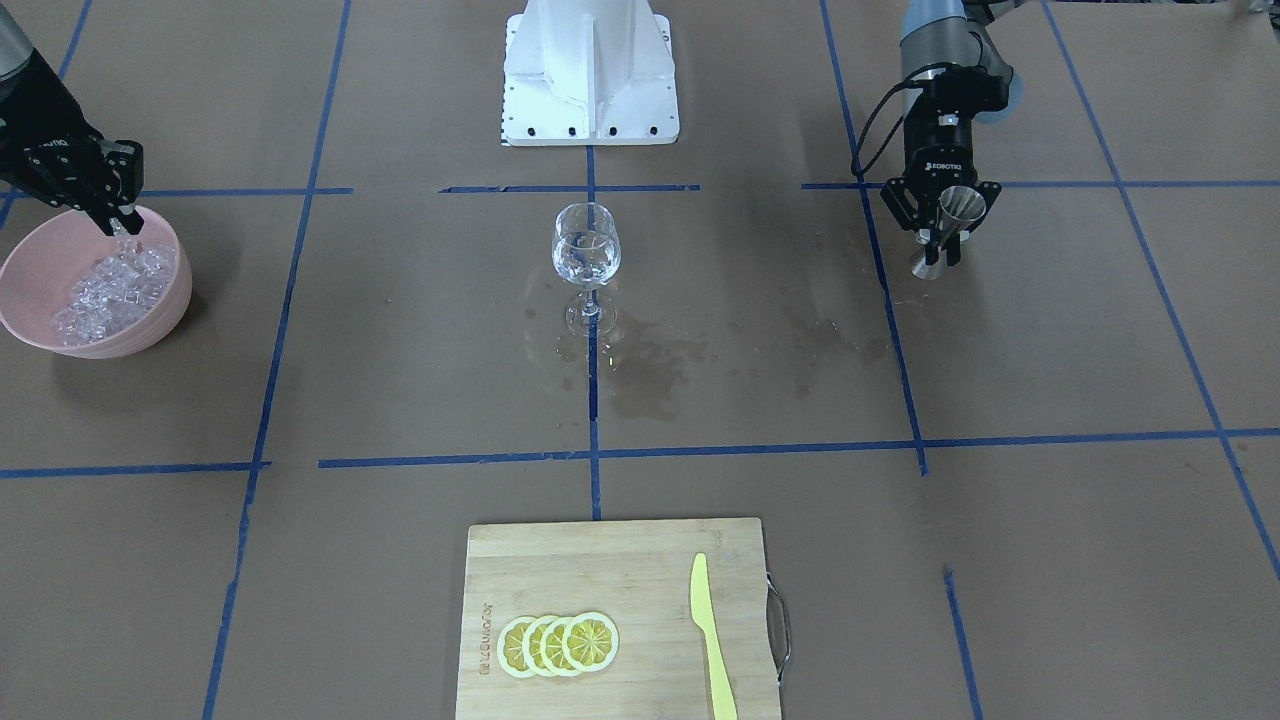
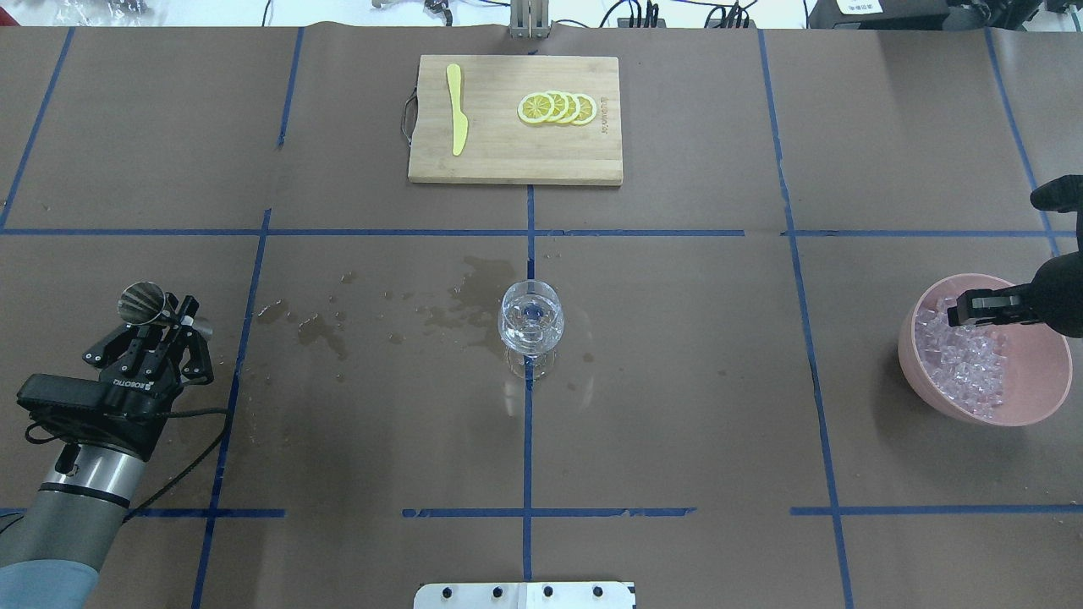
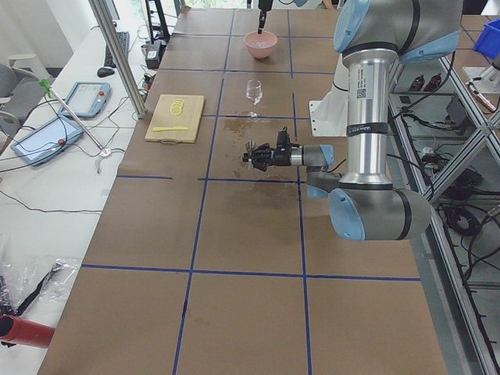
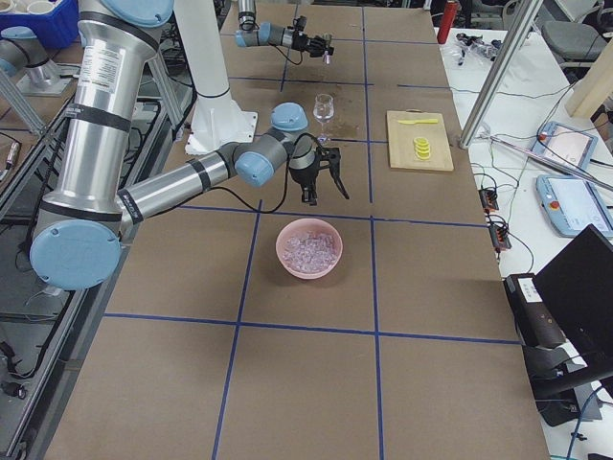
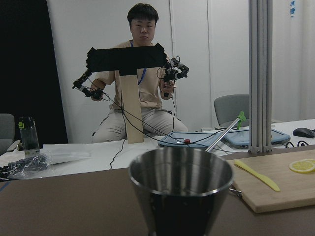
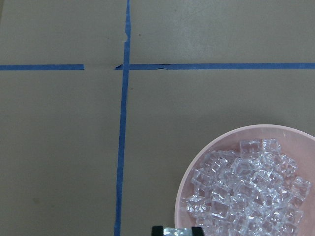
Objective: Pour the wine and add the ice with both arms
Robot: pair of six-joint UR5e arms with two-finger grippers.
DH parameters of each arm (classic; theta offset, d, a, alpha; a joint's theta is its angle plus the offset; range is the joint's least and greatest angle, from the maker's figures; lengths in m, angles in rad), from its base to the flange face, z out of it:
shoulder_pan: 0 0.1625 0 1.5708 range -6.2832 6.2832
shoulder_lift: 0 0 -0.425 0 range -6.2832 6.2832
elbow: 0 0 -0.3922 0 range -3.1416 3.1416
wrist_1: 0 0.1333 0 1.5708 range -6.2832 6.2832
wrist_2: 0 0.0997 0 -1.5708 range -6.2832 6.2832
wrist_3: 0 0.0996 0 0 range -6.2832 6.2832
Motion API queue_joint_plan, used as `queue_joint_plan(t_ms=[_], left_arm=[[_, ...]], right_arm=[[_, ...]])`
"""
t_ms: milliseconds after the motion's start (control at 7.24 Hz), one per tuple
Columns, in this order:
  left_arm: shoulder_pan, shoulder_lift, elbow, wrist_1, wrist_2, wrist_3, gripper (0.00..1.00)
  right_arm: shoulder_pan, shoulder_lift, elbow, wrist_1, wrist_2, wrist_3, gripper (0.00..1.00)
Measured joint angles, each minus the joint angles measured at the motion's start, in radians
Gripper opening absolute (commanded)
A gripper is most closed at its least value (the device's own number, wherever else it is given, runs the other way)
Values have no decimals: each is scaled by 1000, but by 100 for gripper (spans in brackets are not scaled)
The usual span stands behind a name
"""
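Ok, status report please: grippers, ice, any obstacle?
Left gripper shut on jigger, off to the side. Right gripper over pink bowl, shut on ice cube. Wine glass upright, path to it free.

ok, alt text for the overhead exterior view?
A stemmed glass stands mid-table beside wet stains; the left gripper, jaws shut on a jigger, is at left, the right gripper over a pink bowl of ice at right. Beyond, a cutting board holds lemon slices and a knife.

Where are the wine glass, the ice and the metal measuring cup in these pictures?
wine glass (image 1: 586, 250): front-facing view, on its bowl.
ice (image 6: 246, 191): right wrist view, on the middle of the heap.
metal measuring cup (image 2: 141, 303): overhead view, on its open mouth.
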State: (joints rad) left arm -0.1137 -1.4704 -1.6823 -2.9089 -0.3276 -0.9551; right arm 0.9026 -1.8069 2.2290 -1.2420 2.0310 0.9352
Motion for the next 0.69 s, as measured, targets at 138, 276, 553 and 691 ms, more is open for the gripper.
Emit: queue_joint_plan(t_ms=[138, 276, 553, 691], left_arm=[[1, 0, 28, 1, -10, -80, 0], [3, 0, 42, 3, -15, -141, 0], [7, -2, 68, 6, -7, -177, 0], [14, -3, 89, 10, 8, -180, 0]], right_arm=[[1, 5, 10, 2, 10, 15, 0], [3, 20, 17, 4, 26, 40, 0], [3, 65, 22, 4, 38, 88, 0], [3, 79, 22, 1, 39, 97, 0]])
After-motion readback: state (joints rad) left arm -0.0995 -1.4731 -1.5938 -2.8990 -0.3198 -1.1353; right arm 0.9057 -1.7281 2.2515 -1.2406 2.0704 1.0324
